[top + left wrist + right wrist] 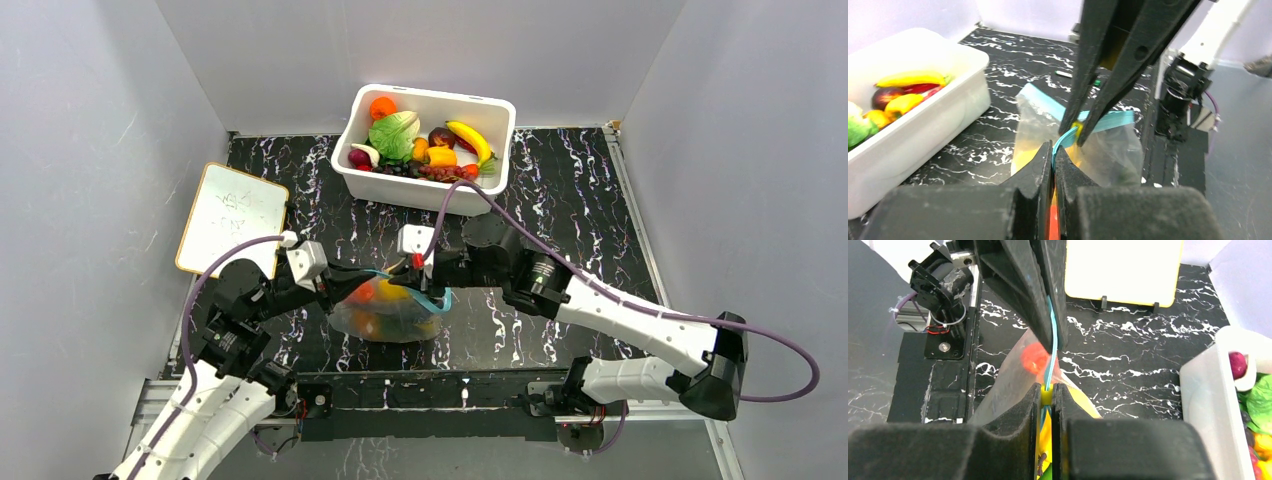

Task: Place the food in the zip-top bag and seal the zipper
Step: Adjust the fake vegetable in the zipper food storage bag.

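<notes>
The jaws of my left gripper [1053, 150] are pressed together on the teal zipper [1108, 120], with only the thin strip between the pads. The right gripper [1047, 390] is also clamped narrow on the same strip, just beside the left one. A small yellow bit shows between its fingers, and I cannot tell if it belongs to the bag or to the food. Below both pinches hangs the clear zip-top bag [385, 320], in the lower middle of the top view, its bottom resting on the black marble table [580, 190]. Inside it I see food [1032, 356]: one orange-red piece near the mouth and something yellow lower. More toy fruit lies in the white tub [345, 175] at the upper middle, and a whiteboard [232, 218] stands at the left. I judge we are at the sealing step. The two grippers are very near, so their fingers can collide if I slide one along the strip. The thin strip may slip out of a pinch. The red piece near the mouth may block the closure and leave a gap. A strong pull may also lift the bag and spill the food.
</notes>
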Controlling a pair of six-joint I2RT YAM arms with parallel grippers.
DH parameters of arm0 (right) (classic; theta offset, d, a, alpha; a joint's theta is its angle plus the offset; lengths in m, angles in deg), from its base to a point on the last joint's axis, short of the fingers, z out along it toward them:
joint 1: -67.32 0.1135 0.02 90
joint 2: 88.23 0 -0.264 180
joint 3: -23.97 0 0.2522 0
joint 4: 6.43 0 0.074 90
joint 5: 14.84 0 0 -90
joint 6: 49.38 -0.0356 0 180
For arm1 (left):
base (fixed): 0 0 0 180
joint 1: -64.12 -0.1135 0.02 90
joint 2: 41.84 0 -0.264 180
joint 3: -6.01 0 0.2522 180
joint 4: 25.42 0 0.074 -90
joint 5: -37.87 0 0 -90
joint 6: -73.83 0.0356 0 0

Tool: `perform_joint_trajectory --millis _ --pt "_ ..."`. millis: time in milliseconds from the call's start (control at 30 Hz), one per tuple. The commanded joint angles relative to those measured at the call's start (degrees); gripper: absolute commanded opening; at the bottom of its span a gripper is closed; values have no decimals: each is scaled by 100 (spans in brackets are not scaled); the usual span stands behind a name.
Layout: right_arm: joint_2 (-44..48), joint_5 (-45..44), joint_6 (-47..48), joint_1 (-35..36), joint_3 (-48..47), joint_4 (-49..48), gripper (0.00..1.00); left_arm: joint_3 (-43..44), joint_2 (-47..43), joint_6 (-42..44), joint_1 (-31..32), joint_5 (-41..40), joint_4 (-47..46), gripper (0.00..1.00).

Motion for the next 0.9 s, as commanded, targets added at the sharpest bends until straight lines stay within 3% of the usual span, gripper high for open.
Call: perform_joint_trajectory --millis 0,367,500,533,600,633,767,867 --pt "478 -361 -237 -153 9 871 0 343 -177 -85 -79 -1719 182 0" --pt "839 -715 -437 -240 -392 1900 0 -200 -221 -208 -79 -1820 153 0" --pt "828 -165 -533 -240 -440 1758 0 -146 -10 107 -79 -954 76 0" --pt "788 -22 -569 -240 -450 1699 0 -91 71 263 -79 -613 79 5" --pt "643 188 -578 -240 -527 1639 0 111 292 557 -79 115 148 35" --pt "566 255 -555 -240 -574 1638 0 212 422 660 -75 487 183 43" --pt "304 382 -430 -240 -735 1570 0 669 1019 952 -79 1511 372 58" --pt "85 454 -378 -240 -867 1512 0 790 1373 1119 -79 1800 452 64"
